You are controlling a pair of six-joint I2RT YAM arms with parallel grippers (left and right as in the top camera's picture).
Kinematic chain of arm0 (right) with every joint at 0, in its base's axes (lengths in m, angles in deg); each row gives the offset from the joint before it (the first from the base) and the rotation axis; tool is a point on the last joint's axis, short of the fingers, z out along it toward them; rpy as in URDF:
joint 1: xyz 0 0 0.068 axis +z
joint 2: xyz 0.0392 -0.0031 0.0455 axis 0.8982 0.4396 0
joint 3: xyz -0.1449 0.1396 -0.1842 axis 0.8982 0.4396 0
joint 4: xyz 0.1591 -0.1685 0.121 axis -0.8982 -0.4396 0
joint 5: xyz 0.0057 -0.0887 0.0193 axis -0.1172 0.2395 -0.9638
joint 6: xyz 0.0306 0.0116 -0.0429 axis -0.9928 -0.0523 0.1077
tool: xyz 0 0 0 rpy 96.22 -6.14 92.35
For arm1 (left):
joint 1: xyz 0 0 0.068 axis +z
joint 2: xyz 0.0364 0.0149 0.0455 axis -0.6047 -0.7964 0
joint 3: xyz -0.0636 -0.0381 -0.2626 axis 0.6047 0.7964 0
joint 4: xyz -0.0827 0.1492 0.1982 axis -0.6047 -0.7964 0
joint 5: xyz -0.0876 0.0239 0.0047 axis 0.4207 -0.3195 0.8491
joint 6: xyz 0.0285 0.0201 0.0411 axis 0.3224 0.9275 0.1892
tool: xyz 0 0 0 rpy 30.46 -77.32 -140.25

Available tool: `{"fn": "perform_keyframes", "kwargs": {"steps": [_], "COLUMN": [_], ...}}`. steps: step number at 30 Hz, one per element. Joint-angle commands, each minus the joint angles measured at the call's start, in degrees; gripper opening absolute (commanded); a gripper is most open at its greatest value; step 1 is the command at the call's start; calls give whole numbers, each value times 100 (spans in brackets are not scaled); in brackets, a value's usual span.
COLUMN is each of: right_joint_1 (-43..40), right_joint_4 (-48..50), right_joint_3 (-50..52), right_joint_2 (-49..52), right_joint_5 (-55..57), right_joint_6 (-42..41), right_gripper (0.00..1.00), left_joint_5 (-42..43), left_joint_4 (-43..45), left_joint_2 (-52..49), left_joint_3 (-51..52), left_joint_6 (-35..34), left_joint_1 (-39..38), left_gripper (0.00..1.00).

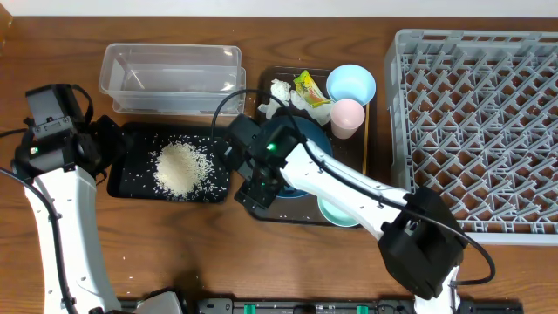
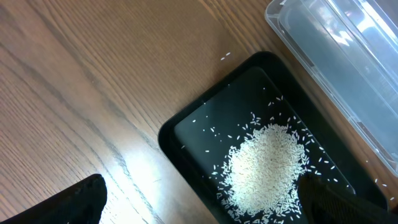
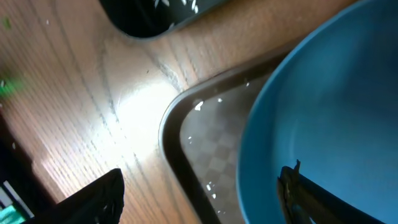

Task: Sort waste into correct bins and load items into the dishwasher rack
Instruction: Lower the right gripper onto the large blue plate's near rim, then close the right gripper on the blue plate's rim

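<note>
Both wide open: left gripper (image 2: 205, 202) at left rim of black tray, right gripper (image 3: 205, 196) straddling dish (image 3: 336, 93) rim.

A robot lab bench — wooden table (image 1: 174, 253), two mounted arms (image 1: 349, 187), dishwasher rack (image 1: 475, 131).

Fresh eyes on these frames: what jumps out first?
The white rice pile in the black tray, left of centre, stands out most against the dark plastic. Next comes the big grey rack filling the right side. Then the right arm reaches across the brown tray, over the dark blue dish.
</note>
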Motion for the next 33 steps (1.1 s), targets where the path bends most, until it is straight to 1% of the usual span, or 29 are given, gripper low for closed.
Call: {"fn": "perform_keyframes", "kwargs": {"steps": [1, 4, 8, 13, 19, 26, 29, 33], "right_joint_1": [57, 63, 87, 90, 90, 96, 98, 136], "right_joint_4": [-50, -15, 372, 702, 986, 1541, 1585, 1657], "right_joint_3": [-17, 63, 385, 608, 654, 1180, 1270, 1268], "right_joint_2": [-59, -59, -4, 35, 35, 35, 35, 35], "right_joint_5": [17, 24, 476, 564, 811, 789, 789, 807], "right_joint_6": [20, 70, 103, 103, 101, 57, 57, 9], "right_gripper": [75, 75, 74, 73, 68, 65, 61, 58], "left_joint_5": [-68, -68, -66, -66, -66, -66, -68, -66], "left_joint_4": [-24, -24, -24, -24, -24, -24, -24, -24], "left_joint_2": [31, 31, 31, 31, 31, 31, 31, 31], "left_joint_3": [-116, -116, -116, -116, -116, -116, -116, -116], "left_joint_6": [-9, -9, -9, -9, -9, -9, -9, -9], "left_joint_1": [24, 24, 24, 24, 24, 24, 24, 24], "left_gripper": [100, 100, 100, 100, 100, 100, 100, 100]}}
